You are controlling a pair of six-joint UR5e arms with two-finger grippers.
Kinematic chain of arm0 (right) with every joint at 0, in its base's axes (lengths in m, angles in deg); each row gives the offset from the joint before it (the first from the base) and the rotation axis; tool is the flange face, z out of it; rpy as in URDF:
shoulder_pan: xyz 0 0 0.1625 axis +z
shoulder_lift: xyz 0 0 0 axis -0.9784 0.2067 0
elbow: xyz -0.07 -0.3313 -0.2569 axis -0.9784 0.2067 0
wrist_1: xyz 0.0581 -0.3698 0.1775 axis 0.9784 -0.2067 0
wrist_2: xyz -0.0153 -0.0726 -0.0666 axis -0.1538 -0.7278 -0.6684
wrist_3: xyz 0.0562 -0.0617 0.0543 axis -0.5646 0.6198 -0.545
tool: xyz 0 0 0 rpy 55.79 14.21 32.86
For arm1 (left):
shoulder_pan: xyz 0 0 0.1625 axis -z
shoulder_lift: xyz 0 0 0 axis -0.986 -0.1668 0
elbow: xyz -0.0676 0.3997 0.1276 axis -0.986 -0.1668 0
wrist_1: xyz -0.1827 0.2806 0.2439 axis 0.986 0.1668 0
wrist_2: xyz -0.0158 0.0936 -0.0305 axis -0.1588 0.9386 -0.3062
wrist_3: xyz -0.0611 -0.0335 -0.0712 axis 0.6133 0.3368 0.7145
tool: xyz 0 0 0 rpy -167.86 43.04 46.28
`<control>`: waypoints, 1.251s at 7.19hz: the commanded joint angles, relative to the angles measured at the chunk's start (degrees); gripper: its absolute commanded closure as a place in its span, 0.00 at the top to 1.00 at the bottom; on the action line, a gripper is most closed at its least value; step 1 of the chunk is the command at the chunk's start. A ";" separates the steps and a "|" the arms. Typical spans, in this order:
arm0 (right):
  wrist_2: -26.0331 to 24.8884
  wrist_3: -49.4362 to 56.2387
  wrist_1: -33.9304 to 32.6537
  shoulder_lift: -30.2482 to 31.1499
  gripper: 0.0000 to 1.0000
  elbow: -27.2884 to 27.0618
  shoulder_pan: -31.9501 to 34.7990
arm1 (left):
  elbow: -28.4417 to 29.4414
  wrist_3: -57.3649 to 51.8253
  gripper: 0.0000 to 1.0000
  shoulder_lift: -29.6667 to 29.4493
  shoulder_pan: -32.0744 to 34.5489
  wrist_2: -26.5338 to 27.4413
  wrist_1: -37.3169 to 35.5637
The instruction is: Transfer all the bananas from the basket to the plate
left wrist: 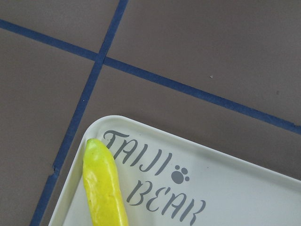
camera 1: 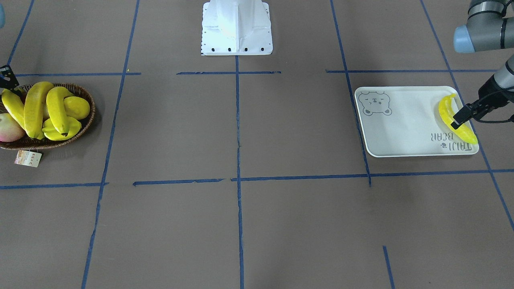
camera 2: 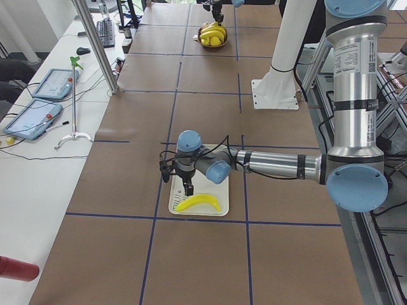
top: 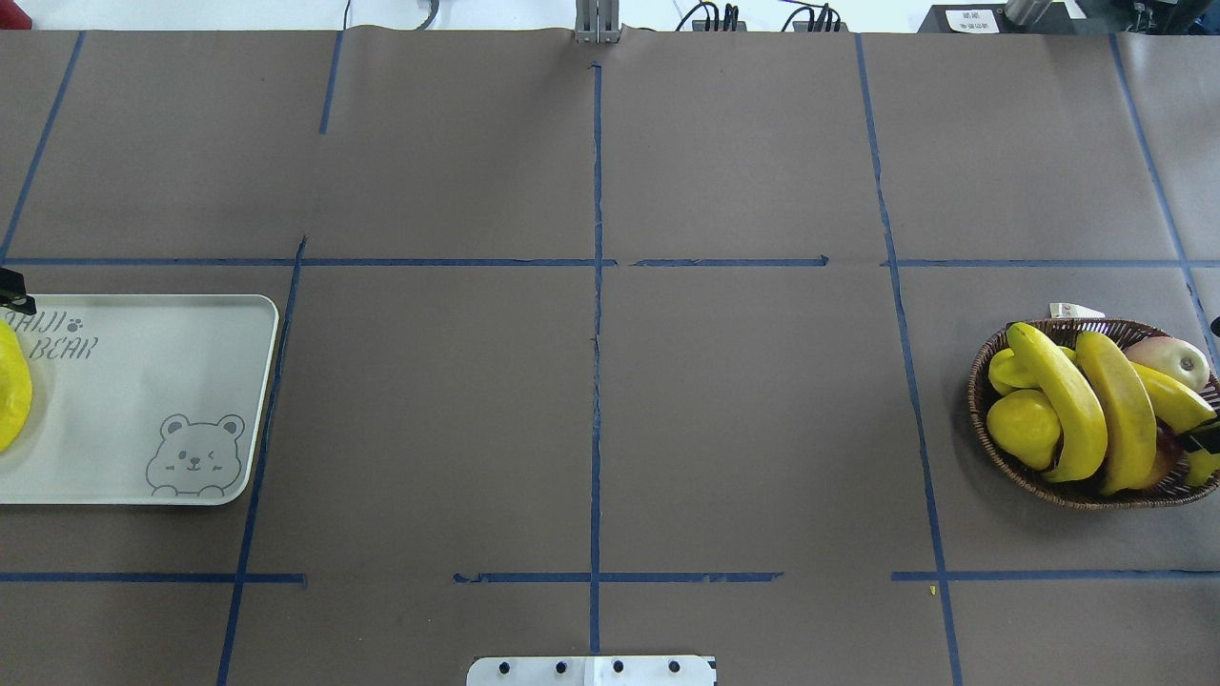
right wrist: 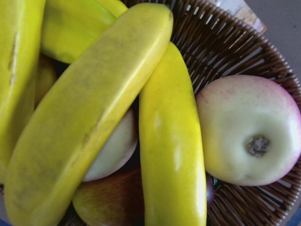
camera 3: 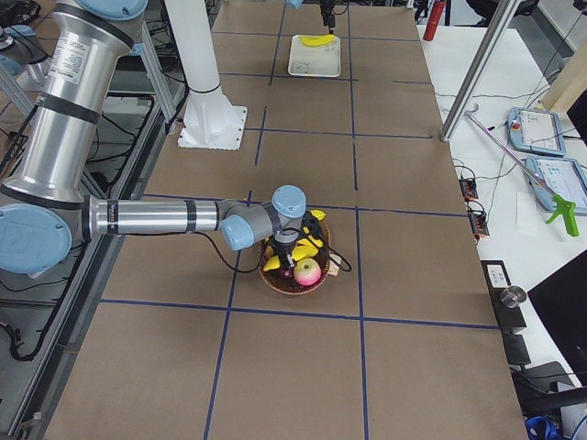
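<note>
Yellow banana (right wrist: 171,141) directly under right gripper (camera 1: 9,80), long axis 12-to-6 in wrist view; basket (camera 1: 90,116) right-side reach; left gripper (camera 1: 459,119) far off over plate (camera 1: 405,124); left jaws open, right jaws partly open.

Bananas (camera 1: 34,108) are yellow, the woven basket (camera 1: 90,114) dark brown, the plate (camera 1: 405,132) pale with grey bear print.

I am counting three bananas (camera 1: 35,105) in one basket (camera 1: 52,143), one banana (camera 1: 445,110) on one plate (camera 1: 401,128), one lemon (camera 1: 78,106) and one starfruit (camera 1: 60,131).

Overhead, front views oppose, share table (top: 743,429); side views distant; wrist cameras close over plate (left wrist: 244,197), basket (right wrist: 221,52).
</note>
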 commanded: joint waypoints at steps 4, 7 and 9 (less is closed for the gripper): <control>0.46 -1.51 -1.67 -2.32 0.04 -3.86 5.58 | 0.03 0.09 1.00 0.00 -0.09 0.00 0.00; 0.90 -3.45 -9.29 -8.29 0.04 -7.27 6.28 | -3.28 0.79 1.00 -1.49 -0.35 0.00 2.44; 3.17 -12.53 -13.10 -15.22 0.04 -8.61 6.11 | -4.01 0.88 1.00 -1.49 -2.27 0.00 16.10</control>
